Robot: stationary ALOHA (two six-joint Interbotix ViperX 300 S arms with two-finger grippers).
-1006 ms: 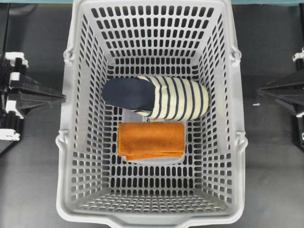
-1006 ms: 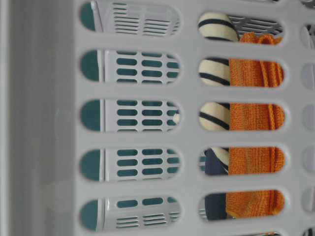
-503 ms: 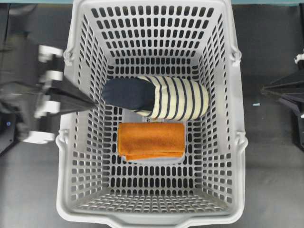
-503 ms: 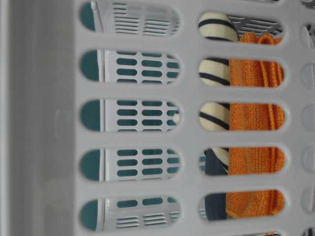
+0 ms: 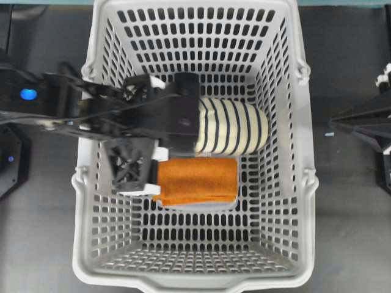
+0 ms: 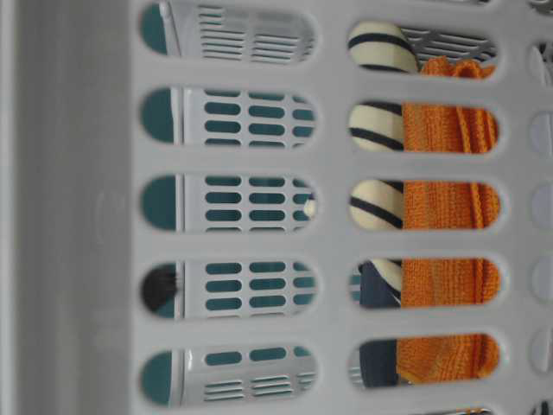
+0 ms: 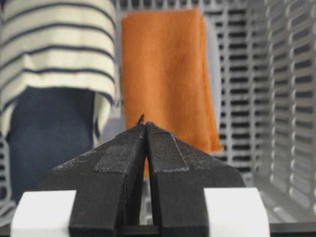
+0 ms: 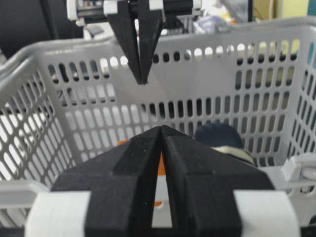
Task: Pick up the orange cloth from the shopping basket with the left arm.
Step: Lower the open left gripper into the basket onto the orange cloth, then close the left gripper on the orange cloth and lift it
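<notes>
On the shopping basket floor I log the orange cloth, apparently untouched; my left gripper, jaws pressed together and empty, hangs above, tips nearer its left end.

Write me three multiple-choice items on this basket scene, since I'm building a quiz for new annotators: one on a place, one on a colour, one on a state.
1. Where does the orange cloth lie?
A. On the table outside the shopping basket
B. On the shopping basket floor beside the striped slipper
C. In the left gripper

2. What colour is the slipper's heel end?
A. Navy
B. Red
C. Green

3. How do the left gripper jaws stand?
A. Wide open
B. Clamped on the cloth
C. Shut, holding nothing

Answers: B, the overhead view shows them side by side; A, the left wrist view shows navy; C, its jaws meet above the cloth.
</notes>
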